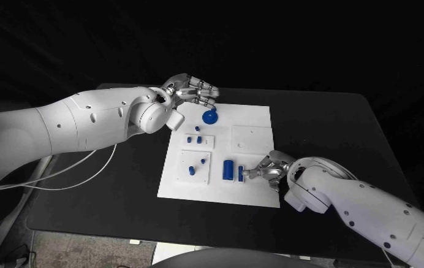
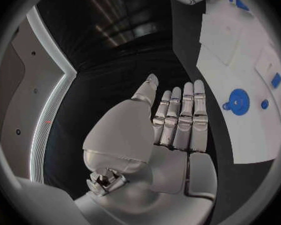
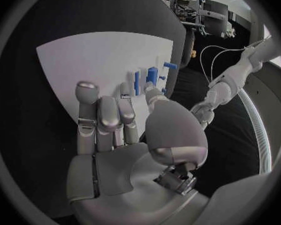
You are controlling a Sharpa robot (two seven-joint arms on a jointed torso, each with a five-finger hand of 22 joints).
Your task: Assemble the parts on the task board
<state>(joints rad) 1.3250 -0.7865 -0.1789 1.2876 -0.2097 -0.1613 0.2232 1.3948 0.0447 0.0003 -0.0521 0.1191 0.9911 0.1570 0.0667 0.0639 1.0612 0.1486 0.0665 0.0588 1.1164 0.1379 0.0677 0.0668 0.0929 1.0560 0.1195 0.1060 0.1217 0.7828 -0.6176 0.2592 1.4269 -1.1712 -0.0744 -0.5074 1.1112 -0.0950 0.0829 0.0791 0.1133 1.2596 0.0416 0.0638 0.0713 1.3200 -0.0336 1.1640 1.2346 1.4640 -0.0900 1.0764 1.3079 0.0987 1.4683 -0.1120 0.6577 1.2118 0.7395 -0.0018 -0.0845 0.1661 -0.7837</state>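
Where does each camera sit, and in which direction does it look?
Head view: on the robot's head, looking down at the black table and white task board; both arms, the left hand and the right hand show.
Left wrist view: behind the left hand, looking past its straight fingers at the board and a round blue part.
Right wrist view: behind the right hand, facing the board.
Head and left wrist views share the round blue part.

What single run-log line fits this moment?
left hand: open, above round blue part | right hand: fingers at upright blue part | task board: unfinished
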